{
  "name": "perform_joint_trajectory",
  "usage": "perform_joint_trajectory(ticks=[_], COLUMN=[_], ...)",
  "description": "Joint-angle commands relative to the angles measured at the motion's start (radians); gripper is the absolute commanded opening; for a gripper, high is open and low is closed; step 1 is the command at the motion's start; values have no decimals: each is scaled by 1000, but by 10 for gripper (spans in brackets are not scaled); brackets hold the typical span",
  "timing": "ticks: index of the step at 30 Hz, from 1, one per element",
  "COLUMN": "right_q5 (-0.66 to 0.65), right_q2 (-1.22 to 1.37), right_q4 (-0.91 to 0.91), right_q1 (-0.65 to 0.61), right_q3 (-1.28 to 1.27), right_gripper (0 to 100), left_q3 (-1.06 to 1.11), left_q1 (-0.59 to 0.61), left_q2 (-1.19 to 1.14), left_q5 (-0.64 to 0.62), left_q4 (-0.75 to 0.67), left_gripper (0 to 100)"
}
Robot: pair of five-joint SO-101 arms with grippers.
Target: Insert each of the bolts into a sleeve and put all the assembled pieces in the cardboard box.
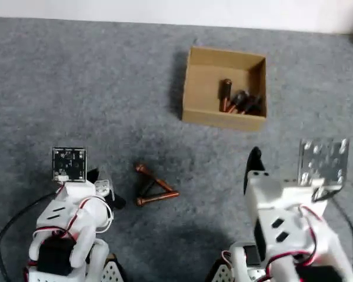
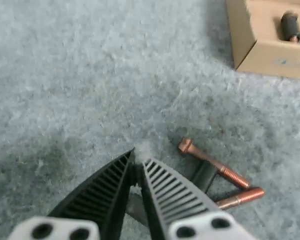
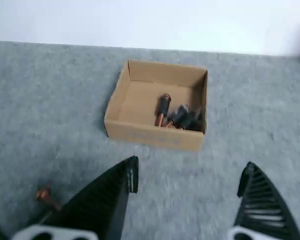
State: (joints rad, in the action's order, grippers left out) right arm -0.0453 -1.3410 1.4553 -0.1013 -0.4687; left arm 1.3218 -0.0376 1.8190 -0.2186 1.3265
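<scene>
— How do we stand with the left gripper?

— We see its jaws drawn almost together, the ribbed fingers meeting at the tips with nothing between them. It hangs low over the carpet, near the loose parts.

— And where do we find those parts?

— On the carpet between our two arms. The first bolt and the second bolt lie in a V, threaded ends together and heads apart. A dark sleeve lies in the wedge between them, touching the first bolt. Neither bolt is in it.

— What of the right gripper?

— We have it spread wide, one finger well apart from the other, holding nothing. It sits above the carpet with the box ahead of it, beyond the fingertips.

— And the box itself?

— It stands upright and open at the far side, well apart from the bolts and nearer our right arm. Inside we see assembled pieces lying together against one wall. One shows a copper end sticking out of its dark sleeve. We cannot count the others for certain.
</scene>
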Motion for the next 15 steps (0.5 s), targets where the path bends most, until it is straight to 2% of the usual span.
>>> perform_joint_trajectory(ticks=[1,6,13,15], right_q5=[-83,-161,-158,-106], right_q2=[-197,-249,-105,-96], right_q4=[-154,-268,-453,-499], right_q1=[4,-65,-111,-140], right_q3=[-239,-504,-800,-866], right_gripper=[299,299,299,299], left_q3=[38,96,97,97], left_q1=[-21,4,58,54], left_q2=[1,1,-1,-5], left_q5=[8,3,-2,-2], left_q4=[6,-20,-60,-64], left_gripper=[7,7,7,7])
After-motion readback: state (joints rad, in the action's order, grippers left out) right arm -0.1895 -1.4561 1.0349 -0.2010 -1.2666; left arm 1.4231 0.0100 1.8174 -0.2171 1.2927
